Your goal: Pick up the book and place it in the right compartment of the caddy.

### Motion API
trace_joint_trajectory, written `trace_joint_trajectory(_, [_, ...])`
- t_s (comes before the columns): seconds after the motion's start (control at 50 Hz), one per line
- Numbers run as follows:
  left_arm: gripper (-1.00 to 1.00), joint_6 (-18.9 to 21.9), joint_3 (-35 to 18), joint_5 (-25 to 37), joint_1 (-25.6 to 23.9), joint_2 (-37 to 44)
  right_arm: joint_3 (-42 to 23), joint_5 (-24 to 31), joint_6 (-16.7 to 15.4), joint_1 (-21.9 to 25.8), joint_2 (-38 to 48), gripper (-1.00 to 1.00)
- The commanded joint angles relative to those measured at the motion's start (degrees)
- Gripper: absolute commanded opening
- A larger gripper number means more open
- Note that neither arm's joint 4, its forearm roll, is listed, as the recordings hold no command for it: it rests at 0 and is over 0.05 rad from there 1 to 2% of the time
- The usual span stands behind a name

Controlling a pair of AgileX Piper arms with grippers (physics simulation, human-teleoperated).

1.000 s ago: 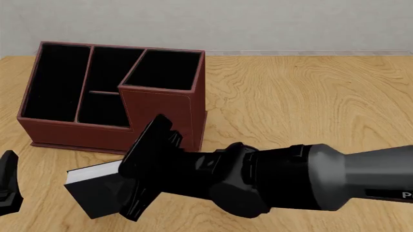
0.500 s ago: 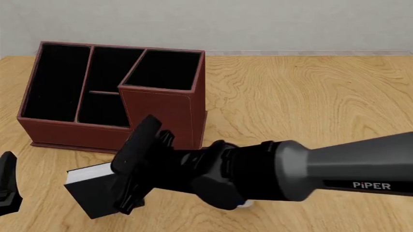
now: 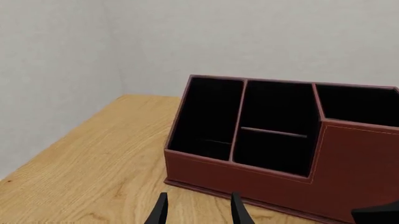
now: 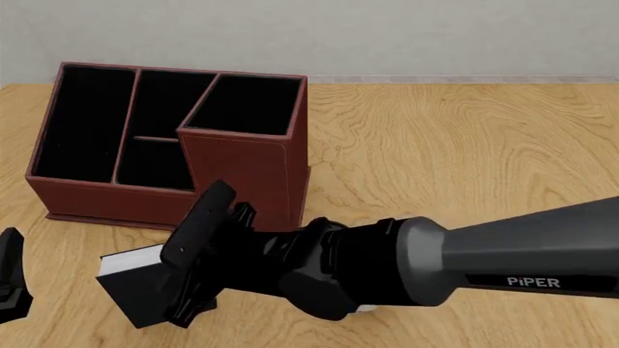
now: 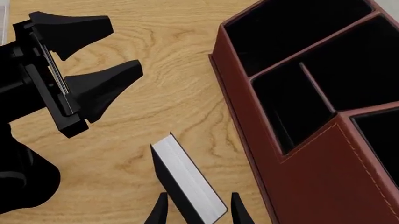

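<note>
Front view count: one book (image 4: 135, 286), one caddy (image 4: 242, 170), two arms, one wooden tabletop (image 4: 464, 145).
Landmark: caddy, standing at the far left of the tabletop, near the back wall.
Caddy sections: four, all black-lined; nothing seen inside any of them.
Right compartment (image 4: 254, 105): tallest, roughly square, at the caddy's right end; only dark lining visible.
Other sections: one long narrow section at the caddy's left end, two small ones in the middle split by a low divider.
Book position: lying on the tabletop just in front of the caddy's front wall, apart from it, white page edge facing up and back toward the caddy; outside every section.
Right claw (image 5: 198, 212): fingers spread, one on each side of the book (image 5: 187, 179), page edge between the tips; contact not discernible. In the front view, right claw (image 4: 188, 279) low over the book's right part, hiding it.
Left claw (image 3: 198, 210): fingers spread, holding nothing, pointed at the caddy (image 3: 349, 168) front wall; also seen in the right wrist view (image 5: 87, 60), left of the book and apart from it.
Open room: broad bare tabletop right of the caddy; narrow strip between caddy front and book; bare wood left of the caddy up to the side wall.
</note>
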Motion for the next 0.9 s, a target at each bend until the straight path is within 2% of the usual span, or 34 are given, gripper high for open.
trace_joint_trajectory(0.02, [1.00, -0.1, 0.0, 0.0, 0.1, 0.0, -0.1, -0.2, 0.4, 0.2, 0.5, 1.00])
trace_joint_trajectory(0.26, [1.00, -0.2, 0.0, 0.0, 0.2, 0.0, -0.2, -0.2, 1.0, 0.2, 0.9, 1.00])
trace_joint_trajectory(0.28, [1.00, -0.2, 0.0, 0.0, 0.2, 0.0, -0.2, -0.3, 1.0, 0.2, 1.0, -1.00])
trace_joint_trajectory(0.58, [1.00, -0.4, 0.0, -0.1, 0.5, 0.0, 0.2, -0.5, 1.9, 0.5, 0.6, -1.00])
trace_joint_trajectory(0.9, [1.00, -0.4, 0.0, -0.5, 0.5, 0.0, 0.7, 0.6, 1.4, 1.2, -1.5, -1.00])
